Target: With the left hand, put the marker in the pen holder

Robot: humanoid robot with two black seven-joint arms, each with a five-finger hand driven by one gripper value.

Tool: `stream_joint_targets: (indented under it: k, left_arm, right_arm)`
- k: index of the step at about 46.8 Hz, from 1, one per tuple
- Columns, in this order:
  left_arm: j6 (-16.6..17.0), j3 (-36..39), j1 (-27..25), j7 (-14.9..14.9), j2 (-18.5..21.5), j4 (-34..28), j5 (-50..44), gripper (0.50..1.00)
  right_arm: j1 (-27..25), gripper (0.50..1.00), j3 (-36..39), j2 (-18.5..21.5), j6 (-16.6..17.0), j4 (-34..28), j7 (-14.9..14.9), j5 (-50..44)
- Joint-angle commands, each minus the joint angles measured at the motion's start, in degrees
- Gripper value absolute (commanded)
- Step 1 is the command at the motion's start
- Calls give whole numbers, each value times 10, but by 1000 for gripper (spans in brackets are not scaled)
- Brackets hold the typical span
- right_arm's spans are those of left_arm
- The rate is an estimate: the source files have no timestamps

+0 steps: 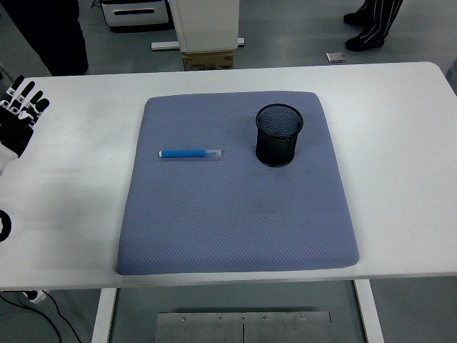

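While marker (189,153) lies on mat (235,214), left robot hand (16,118) hovers open.

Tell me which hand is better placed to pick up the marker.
Left. The left hand is open at the table's left edge, on the marker's side; the holder stands right of the marker. No right hand shows.

the left hand (16,118) is cut off by the left edge, only the spread fingers and part of the palm being seen. a person's dark legs (53,32) at the far left are cropped by the top edge.
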Motion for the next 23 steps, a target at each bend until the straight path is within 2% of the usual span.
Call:
stream_joint_targets:
  k: [1,12,18,23]
  left_arm:
    - [-12,0,-1,1,-2,0,16,1000]
    - [4,4,-3,4,-5,-1,28,1000]
    - [3,4,-11,3,4,-5,76,1000]
    - [5,7,-27,4,41,-14,120,1000]
  right_arm:
    - [0,1000,1,0,0,0,0,0]
    - [0,1000,0,0,0,0,0,0]
    - [0,1000,1,0,0,0,0,0]
    - [0,1000,0,0,0,0,0,0]
